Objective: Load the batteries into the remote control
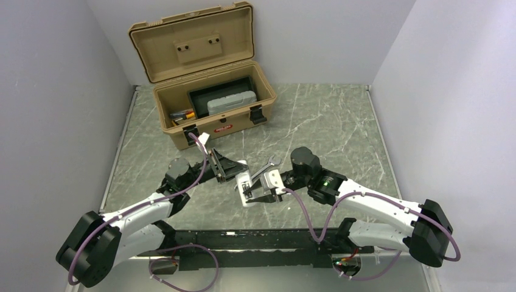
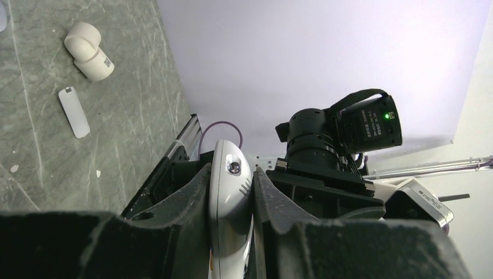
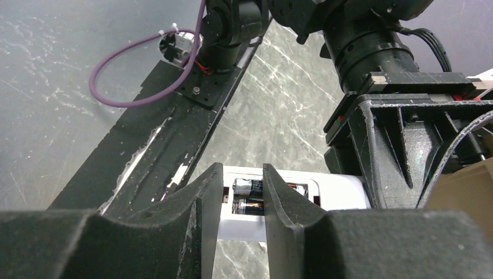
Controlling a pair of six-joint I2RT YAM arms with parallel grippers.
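White remote control (image 3: 343, 195), clamped level in left fingers (image 2: 186, 212), recess (image 3: 297, 192) facing narrowly parted right fingers (image 3: 285, 206).

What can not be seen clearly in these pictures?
Right wrist view: the black fingers of the right gripper cover part of two dark cylindrical batteries in the slim white plastic remote control.
Left wrist view: the left gripper hides most of that remote control.
Top view: items in the open tan plastic toolbox are too small.
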